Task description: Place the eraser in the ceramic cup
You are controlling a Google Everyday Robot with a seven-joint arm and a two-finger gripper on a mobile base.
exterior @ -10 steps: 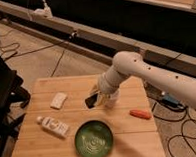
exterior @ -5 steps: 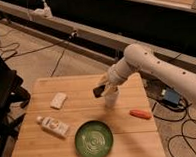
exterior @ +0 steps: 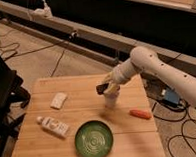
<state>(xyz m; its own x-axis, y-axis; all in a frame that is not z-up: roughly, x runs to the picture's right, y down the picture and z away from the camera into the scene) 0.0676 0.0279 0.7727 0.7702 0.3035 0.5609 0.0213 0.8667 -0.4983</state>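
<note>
Camera view: the gripper hangs over the far middle of the wooden worktop, its fingers opening on the eraser, which sits just above the ceramic cup. That position suits a drop into the cup's mouth. The eraser's long axis looks roughly level, pointing left toward the white block; it would likely need tipping end-down to go in. The green plate and orange piece lie well apart.

The gripper hangs just above the ceramic cup — bare worktop lies left of it; the green plate, white bottle and white block ring that gap.
</note>
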